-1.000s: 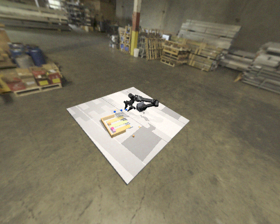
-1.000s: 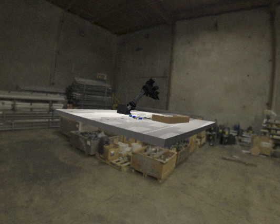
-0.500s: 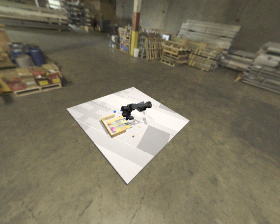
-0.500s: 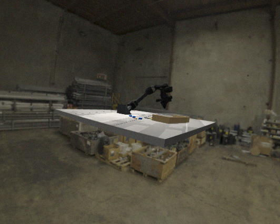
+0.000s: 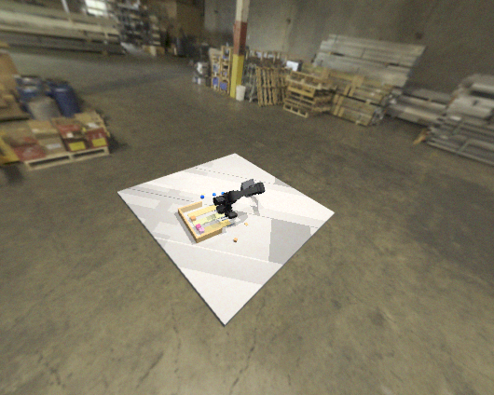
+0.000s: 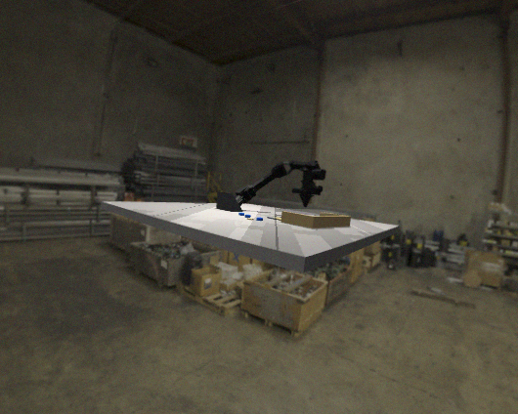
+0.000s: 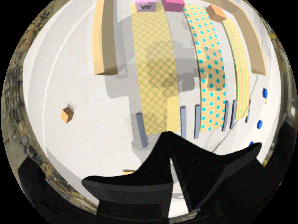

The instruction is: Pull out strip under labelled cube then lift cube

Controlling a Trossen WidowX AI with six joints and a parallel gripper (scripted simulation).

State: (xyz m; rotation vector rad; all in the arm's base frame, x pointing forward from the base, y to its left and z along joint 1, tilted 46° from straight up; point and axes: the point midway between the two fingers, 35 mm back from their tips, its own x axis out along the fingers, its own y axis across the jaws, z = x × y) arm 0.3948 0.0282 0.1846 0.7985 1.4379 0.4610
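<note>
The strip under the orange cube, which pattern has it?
Pale yellow strip with thin lengthwise stripes; the wrist view shows it best.

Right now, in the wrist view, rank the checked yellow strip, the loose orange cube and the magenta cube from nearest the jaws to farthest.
1. Checked yellow strip, just ahead of the jaws.
2. Loose orange cube, left on the mat.
3. Magenta cube, at the tray's far wall.

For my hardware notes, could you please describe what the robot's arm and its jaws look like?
The arm is matte black all over, built of slim, boxy links rising from a dark wedge-shaped base. The gripper is black too, its jaws showing as broad, angular, tapering shapes. No cables, markings or colour accents are visible.
</note>
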